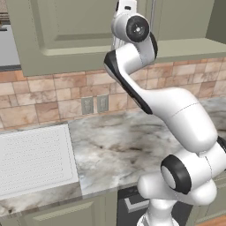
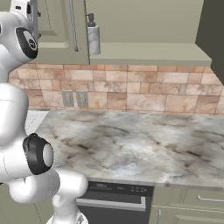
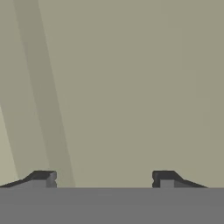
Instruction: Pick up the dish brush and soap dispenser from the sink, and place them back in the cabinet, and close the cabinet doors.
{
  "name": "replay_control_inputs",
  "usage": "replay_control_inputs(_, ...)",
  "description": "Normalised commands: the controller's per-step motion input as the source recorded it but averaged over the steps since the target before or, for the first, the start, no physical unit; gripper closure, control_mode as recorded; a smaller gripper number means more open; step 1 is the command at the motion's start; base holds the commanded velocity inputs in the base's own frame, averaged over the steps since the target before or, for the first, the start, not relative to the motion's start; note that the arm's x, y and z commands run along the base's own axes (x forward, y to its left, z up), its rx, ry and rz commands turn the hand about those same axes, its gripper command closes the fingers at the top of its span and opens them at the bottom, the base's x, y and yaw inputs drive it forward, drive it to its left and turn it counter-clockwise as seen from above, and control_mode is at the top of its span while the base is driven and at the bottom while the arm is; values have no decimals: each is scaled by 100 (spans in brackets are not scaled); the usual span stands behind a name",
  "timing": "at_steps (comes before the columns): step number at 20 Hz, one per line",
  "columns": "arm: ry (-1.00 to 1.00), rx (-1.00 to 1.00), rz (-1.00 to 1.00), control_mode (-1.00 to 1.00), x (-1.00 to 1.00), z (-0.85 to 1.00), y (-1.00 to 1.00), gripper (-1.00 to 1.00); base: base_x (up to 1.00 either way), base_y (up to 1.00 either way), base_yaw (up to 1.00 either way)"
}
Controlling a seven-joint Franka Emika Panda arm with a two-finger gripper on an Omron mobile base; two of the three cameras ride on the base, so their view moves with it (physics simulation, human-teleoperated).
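Gripper (image 3: 104,179) released, nothing between fingertips (image 3: 43,177); soap dispenser (image 2: 93,36) upright inside cabinet (image 2: 144,52).

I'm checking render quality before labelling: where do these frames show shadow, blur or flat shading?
Left base view: the marble counter is soft and blurred, lit evenly. Right base view: the soap dispenser stands in the cabinet, whose right wall falls into dark shadow. Hand view: flat olive surface, one faint darker band, no glare; the hand has its tips wide apart.
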Motion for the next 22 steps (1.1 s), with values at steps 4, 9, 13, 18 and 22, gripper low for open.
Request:
replay_control_inputs(4, 1, 0, 0, -100, -1, 0, 0, -100, 0, 0, 0)
replay_control_inputs(9, 0, 0, 0, -100, -15, 0, 0, -100, 0, 0, 0)
replay_control_inputs(13, 0, 0, 0, -100, -39, 0, -4, -100, 0, 0, 0)
replay_control_inputs(18, -1, 0, 0, -100, -47, 0, -13, -100, 0, 0, 0)
replay_control_inputs(22, -9, -3, 0, -100, -46, -8, -21, -100, 0, 0, 0)
